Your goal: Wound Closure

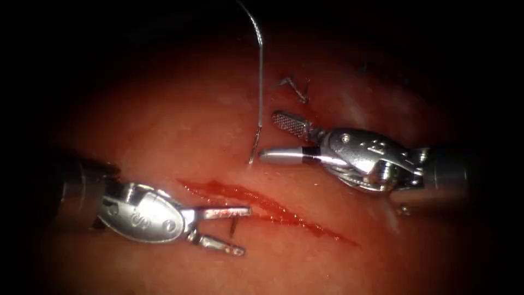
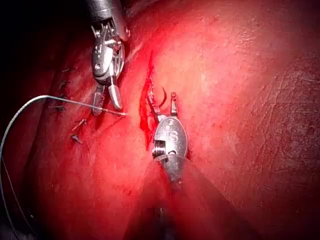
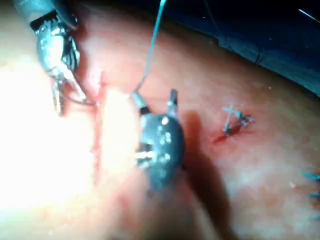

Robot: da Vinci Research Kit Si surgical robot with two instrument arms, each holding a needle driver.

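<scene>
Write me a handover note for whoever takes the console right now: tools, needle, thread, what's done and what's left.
Left tool: jaws open at the cut, holding nothing. A short dark curve of the needle stands up between them at the cut's left end, apparently out of the tissue.
Right tool: jaws open, holding nothing.
Thread: runs down from above to the tissue just off the right tool's lower jaw tip.
Done: several knotted stitches with cut ends sit beyond the right tool.
Left: the cut lies open with red fluid in it and has no thread across it.
</scene>
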